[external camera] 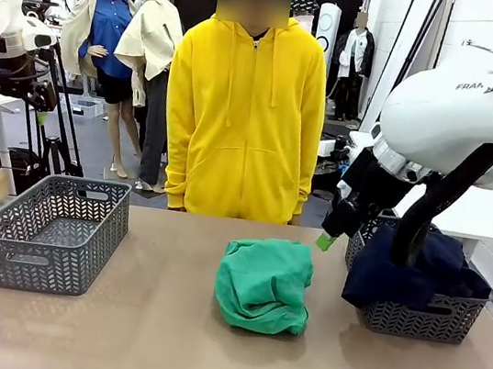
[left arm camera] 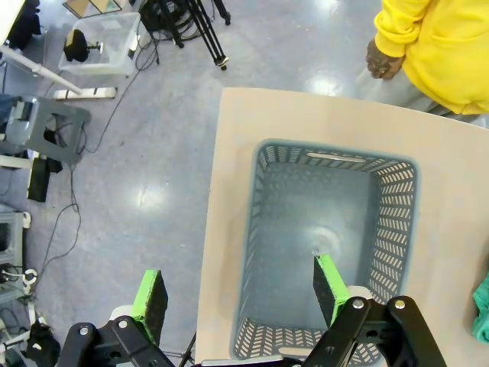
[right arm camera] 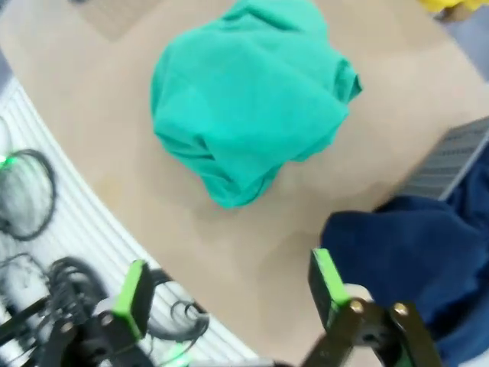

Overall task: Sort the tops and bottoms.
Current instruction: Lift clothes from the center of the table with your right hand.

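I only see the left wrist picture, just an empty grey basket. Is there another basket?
Observer: Yes, a second grey basket sits at the robot's right, holding a dark navy garment.
Operator: Any clothes left out?
Observer: A green bundle lies on the table, between the baskets.
Operator: And the right hand?
Observer: The right hand is open, above the table beside the navy garment.

Navy garment (external camera: 420, 266) partly behind arm
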{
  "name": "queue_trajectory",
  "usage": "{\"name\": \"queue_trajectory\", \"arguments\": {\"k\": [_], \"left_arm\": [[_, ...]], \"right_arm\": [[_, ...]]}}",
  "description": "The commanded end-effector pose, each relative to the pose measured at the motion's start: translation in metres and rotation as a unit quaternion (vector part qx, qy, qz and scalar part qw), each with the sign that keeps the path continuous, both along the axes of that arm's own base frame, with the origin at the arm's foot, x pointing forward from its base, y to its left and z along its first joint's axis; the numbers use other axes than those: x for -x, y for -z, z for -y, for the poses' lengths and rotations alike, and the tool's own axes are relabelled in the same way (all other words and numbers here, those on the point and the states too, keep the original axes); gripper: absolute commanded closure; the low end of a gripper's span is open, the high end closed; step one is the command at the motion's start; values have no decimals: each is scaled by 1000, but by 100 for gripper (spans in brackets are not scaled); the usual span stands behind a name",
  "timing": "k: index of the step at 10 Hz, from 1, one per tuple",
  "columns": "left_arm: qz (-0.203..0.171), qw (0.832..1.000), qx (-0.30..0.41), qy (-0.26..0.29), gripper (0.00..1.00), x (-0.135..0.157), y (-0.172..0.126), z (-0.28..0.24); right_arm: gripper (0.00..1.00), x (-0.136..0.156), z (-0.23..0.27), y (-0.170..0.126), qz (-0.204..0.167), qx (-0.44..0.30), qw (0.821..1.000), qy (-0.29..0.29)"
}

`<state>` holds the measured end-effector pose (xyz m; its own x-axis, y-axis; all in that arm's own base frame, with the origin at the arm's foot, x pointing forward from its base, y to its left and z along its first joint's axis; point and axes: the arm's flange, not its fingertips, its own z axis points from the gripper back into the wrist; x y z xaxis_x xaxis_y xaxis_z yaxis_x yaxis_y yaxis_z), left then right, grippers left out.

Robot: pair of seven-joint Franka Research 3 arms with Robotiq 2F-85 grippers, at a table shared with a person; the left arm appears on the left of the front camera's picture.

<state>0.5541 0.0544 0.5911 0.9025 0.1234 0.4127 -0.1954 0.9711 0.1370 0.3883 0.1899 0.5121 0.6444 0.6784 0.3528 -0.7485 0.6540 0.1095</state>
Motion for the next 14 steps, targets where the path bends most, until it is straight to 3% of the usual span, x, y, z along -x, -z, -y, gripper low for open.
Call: {"name": "queue_trajectory", "arguments": {"k": [1,5,8,11,14], "left_arm": [[-2,1000,-5,-5,0,-2,-3,-1],[-2,1000,-5,-5,0,-2,-3,-1],[-2,1000,-5,-5,0,-2,-3,-1],[-2,1000,-5,-5,0,-2,-3,-1],[-2,1000,-5,-5,0,-2,-3,-1]], "right_arm": [[0,2,13,-34,-17,-7,1000,-8],[0,3,12,-33,-12,-8,1000,-4],[0,-48,-29,11,-76,3,995,-63],[0,-70,-52,47,-87,8,994,-58],[0,-72,-71,77,-100,26,993,-49]]}}
